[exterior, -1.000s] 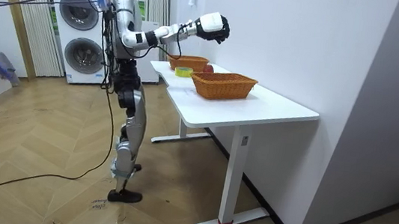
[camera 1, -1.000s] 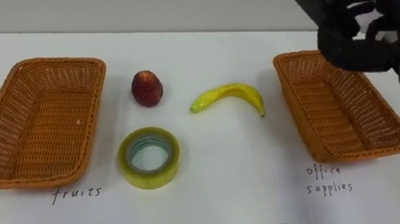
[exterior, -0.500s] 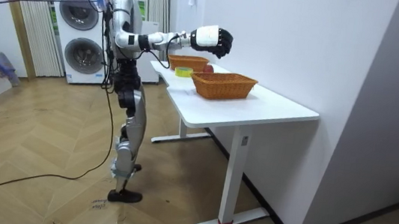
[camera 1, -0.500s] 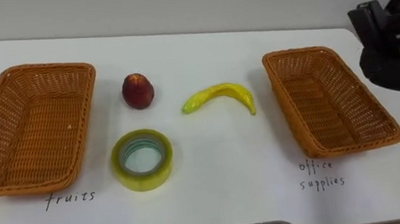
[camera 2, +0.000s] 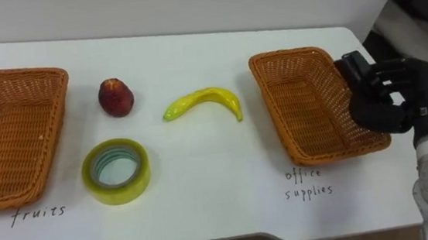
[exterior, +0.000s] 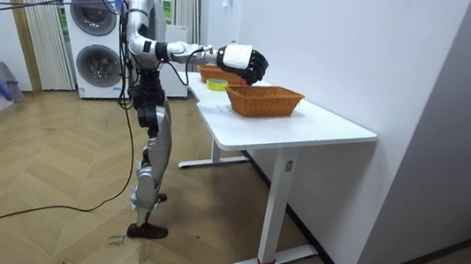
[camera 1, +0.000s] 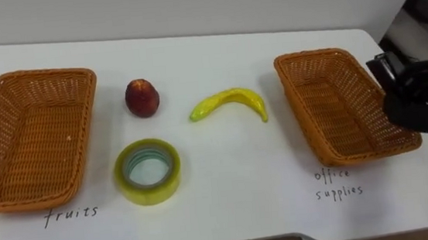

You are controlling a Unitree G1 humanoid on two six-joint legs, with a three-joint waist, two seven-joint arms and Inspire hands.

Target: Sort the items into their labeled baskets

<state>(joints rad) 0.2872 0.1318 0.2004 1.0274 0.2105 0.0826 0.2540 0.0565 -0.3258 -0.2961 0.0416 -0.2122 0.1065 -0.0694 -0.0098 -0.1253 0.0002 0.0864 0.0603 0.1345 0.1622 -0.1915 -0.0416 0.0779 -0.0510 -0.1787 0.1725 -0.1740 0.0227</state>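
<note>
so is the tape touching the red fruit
Apart. In the left eye view a strip of bare white table shows between the red fruit and the tape, which lies nearer the robot.

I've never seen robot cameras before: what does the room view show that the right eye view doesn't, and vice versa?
Room view: the robot standing beside the white table on a wooden floor, washing machines behind it. Right eye view: a top-down look at the banana and red fruit lying mid-table, plus handwritten labels. Both: the table, left basket, right basket, yellow tape roll, and the right hand beside the right basket.
</note>
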